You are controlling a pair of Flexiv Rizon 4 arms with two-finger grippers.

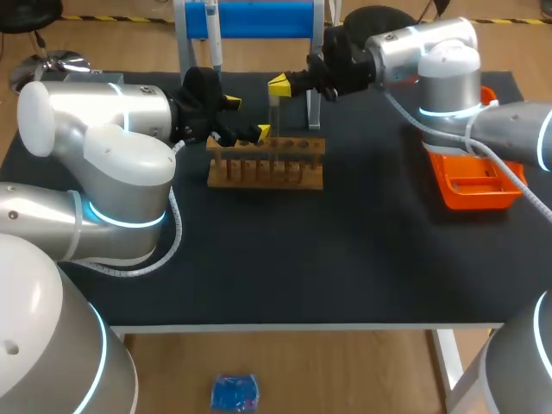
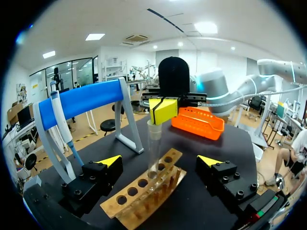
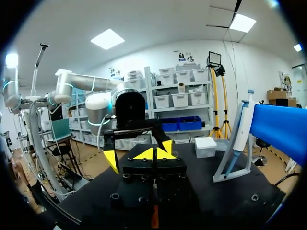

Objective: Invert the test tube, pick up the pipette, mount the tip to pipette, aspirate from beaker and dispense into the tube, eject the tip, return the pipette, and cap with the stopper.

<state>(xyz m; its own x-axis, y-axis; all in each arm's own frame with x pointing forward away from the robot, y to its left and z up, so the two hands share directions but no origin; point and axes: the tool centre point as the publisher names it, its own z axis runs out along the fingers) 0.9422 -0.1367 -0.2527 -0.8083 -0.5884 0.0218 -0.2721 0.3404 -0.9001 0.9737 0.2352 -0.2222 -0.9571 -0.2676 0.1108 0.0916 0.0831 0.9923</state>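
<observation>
**Fingers (image 2: 163,110) of the right gripper (image 1: 279,86) pinch the test tube at its mouth**

Both yellow tips are pressed together on the top rim of the test tube (image 2: 154,146). It stands upright with its lower end in a hole of the wooden rack (image 1: 266,168), in the upper middle of the head frame. The left gripper (image 1: 247,116) sits just left of the rack, its fingers spread wide and holding nothing. In its own wrist view they flank the rack and tube without touching either.

The tube looks like thin clear glass or plastic, so it is probably light, stiff, smooth and easy to crack or let slip. A hold on the rim gives little purchase, and I judge a moderate grip further down the wall safer for inverting.

The pipette (image 1: 213,39) hangs on its blue stand (image 1: 259,19) at the upper middle. An orange tray (image 1: 473,183) sits at the right.
</observation>
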